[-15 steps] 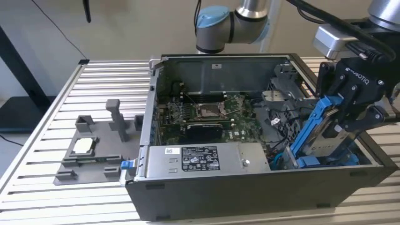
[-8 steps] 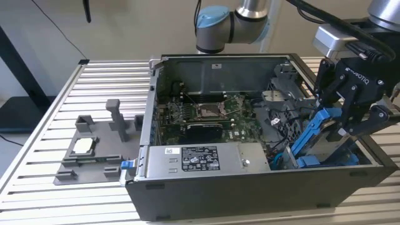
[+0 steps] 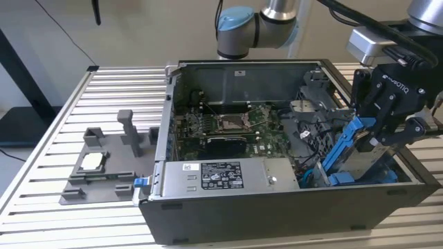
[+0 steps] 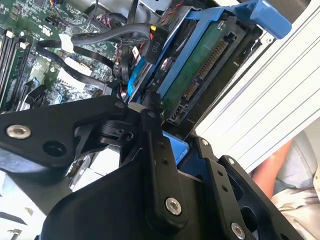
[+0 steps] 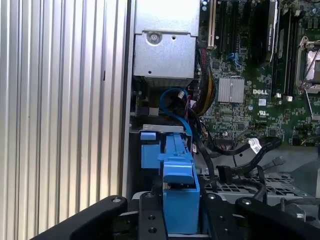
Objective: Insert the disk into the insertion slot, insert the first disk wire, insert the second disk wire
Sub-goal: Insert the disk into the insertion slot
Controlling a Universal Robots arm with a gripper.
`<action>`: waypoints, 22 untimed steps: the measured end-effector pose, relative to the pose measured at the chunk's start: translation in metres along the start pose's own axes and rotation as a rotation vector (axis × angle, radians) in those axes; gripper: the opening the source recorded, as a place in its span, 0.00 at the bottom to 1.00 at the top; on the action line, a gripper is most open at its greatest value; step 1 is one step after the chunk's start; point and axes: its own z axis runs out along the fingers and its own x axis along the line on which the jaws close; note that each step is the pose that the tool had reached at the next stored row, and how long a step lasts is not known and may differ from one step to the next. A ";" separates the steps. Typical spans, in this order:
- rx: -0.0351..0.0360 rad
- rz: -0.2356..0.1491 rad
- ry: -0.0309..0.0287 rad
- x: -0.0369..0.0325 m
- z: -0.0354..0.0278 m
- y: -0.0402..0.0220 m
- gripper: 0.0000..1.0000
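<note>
My gripper (image 3: 385,136) hangs over the open computer case's end at the exterior view's right, shut on the disk (image 3: 361,150). The disk is a silver drive in a bright blue carrier, tilted steeply, its lower end down among the blue tabs of the insertion slot (image 3: 360,179). In the first wrist view the blue carrier (image 5: 180,192) sits between my black fingers (image 5: 148,216), above the slot's blue tab (image 5: 150,149). The second wrist view shows the disk's green circuit board and connector (image 4: 197,75). Loose black wires with plugs (image 5: 256,145) and a blue wire (image 5: 175,107) lie beside the slot.
A silver power-supply box (image 3: 221,176) fills the case's near side and the green motherboard (image 3: 229,124) its middle. A grey fixture (image 3: 104,161) stands on the slatted table at the exterior view's left. A person's hand and sleeve (image 4: 287,170) are beyond the table edge.
</note>
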 end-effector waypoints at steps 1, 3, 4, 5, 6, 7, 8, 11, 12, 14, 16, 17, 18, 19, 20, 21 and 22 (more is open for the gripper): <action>0.0000 0.000 0.0001 0.0000 0.0000 0.0000 0.32; 0.0000 0.000 0.0002 0.0000 0.0000 0.0000 0.32; 0.0000 0.000 0.0002 0.0000 0.0000 0.0000 0.32; 0.0000 0.000 0.0002 0.0000 0.0000 0.0000 0.32; 0.0000 0.000 0.0003 0.0000 0.0000 0.0000 0.32; 0.0000 0.000 0.0003 0.0000 0.0000 0.0000 0.32; -0.0001 0.000 0.0007 0.0001 -0.0001 0.0000 0.32; 0.0000 0.000 0.0004 0.0000 0.0000 0.0000 0.40; 0.0000 0.000 0.0004 0.0000 0.0000 0.0000 0.40; 0.0000 0.000 0.0005 0.0000 0.0000 0.0000 0.47; 0.0000 0.000 0.0007 0.0000 -0.0001 0.0000 0.47; -0.0001 0.000 0.0007 0.0000 -0.0001 0.0000 0.47; 0.0000 0.000 0.0007 0.0000 -0.0001 0.0000 0.47; 0.0000 0.000 0.0007 0.0000 -0.0001 0.0000 0.47; 0.0000 0.000 0.0008 0.0000 -0.0001 0.0000 0.47; -0.0001 0.000 0.0008 0.0000 -0.0001 0.0000 0.47; 0.0000 0.000 0.0008 0.0000 -0.0001 0.0000 0.47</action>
